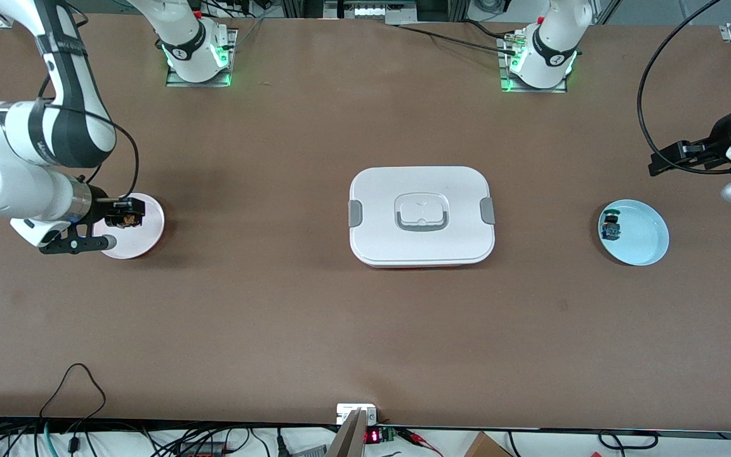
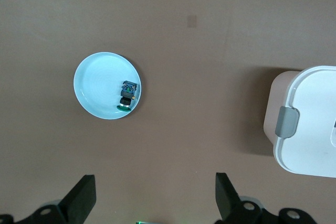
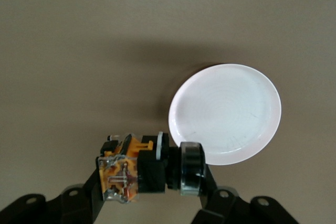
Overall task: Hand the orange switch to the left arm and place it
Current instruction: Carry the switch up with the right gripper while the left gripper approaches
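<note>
My right gripper [image 1: 125, 217] is shut on the orange switch [image 1: 128, 219], holding it in the air over the edge of a pale pink plate [image 1: 150, 238] at the right arm's end of the table. In the right wrist view the orange switch [image 3: 126, 174] lies sideways between the fingers of the right gripper [image 3: 152, 190], orange body at one end and round black cap at the other, with the plate [image 3: 226, 111] below. The white lidded box [image 1: 378, 209] sits mid-table. My left gripper [image 1: 679, 158] hangs open and empty at the left arm's end. In its own view the left gripper [image 2: 155, 182] is over bare table.
A light blue plate [image 1: 641, 238] holding a small blue-and-green component [image 1: 610, 226] lies at the left arm's end. The left wrist view shows that plate [image 2: 100, 90], the component [image 2: 127, 94] and a corner of the box [image 2: 310, 124]. Cables run along the table's front edge.
</note>
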Tool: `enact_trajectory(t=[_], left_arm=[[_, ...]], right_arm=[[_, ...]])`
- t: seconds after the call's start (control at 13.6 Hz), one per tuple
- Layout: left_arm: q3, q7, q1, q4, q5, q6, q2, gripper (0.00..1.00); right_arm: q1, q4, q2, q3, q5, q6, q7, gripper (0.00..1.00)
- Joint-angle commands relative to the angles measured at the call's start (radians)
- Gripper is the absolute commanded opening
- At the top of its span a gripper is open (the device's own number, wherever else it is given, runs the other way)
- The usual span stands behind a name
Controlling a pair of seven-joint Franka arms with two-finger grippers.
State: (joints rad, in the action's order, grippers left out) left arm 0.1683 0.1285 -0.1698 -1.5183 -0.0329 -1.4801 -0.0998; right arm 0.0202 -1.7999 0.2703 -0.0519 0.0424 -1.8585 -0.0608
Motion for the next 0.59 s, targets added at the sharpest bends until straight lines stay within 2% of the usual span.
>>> enact_trajectory(t=[0.0,0.22,0.37,0.52], left_arm=[[0.002,0.003,0.001,0.018,-0.004,0.011,-0.001,1.00],[0.002,0.005,0.001,0.018,-0.004,0.011,-0.001,1.00],[0.002,0.005,0.001,0.018,-0.004,0.012,-0.001,1.00],[0.002,0.005,0.001,0.018,-0.004,0.012,-0.001,1.00]], right_arm=[[0.006,0.043,-0.045,-0.054,-0.053,0.053,-0.051,0.14],[0.004,0.086,-0.080,-0.095,-0.296,0.073,-0.106,0.15],[-0.005,0.123,-0.092,-0.140,-0.347,0.049,-0.108,0.14],[-0.009,0.126,-0.124,-0.224,-0.355,-0.025,-0.143,0.14]])
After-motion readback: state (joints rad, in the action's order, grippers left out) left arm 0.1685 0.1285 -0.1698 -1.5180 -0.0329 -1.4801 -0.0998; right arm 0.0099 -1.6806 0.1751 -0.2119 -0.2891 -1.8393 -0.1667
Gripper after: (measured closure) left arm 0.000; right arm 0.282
